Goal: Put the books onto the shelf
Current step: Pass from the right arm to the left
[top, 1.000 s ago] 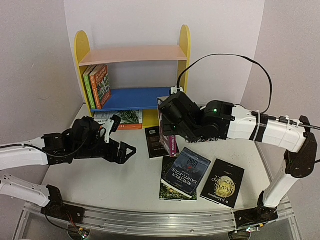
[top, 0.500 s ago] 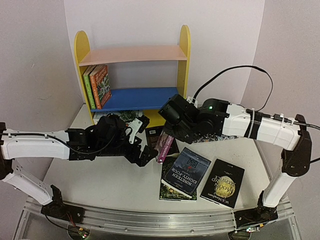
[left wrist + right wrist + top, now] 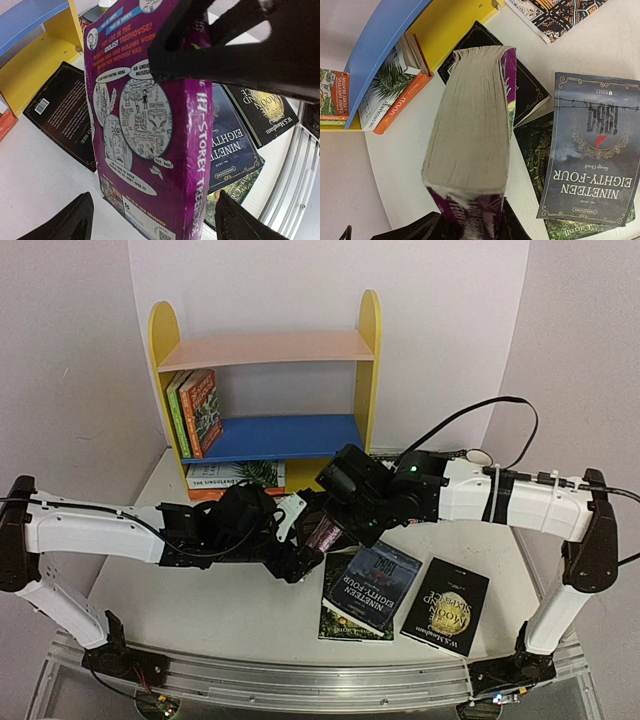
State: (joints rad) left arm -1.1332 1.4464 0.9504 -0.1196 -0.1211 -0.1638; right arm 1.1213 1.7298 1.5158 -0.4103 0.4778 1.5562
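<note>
We are looking at a task partly done. A few green and orange paperbacks point(image 3: 195, 412) are standing upright at one end of the blue middle board of the small yellow-sided shelf point(image 3: 265, 348). A white palm-leaf book point(image 3: 245, 473) is lying flat on an orange one in the shelf's bottom bay. The thick purple paperback point(image 3: 150, 125) is hanging tilted just in front of the shelf, off the bench point(image 3: 200, 620). Four more are lying flat in front of the shelf, waiting. They are a plain black paperback point(image 3: 60, 112) nearest the shelf's base, a navy Nineteen Eighty-Four point(image 3: 375, 585) overlapping a dark green book point(image 3: 338, 625), and a black gold-lettered paperback point(image 3: 447, 605).

The right gripper point(image 3: 340, 508) is clamping the thick purple paperback across its covers. The left gripper point(image 3: 154, 200) is reaching in with its jaws spread wide on either side of that book's lower end. We are judging them apart from the covers, not gripping.
</note>
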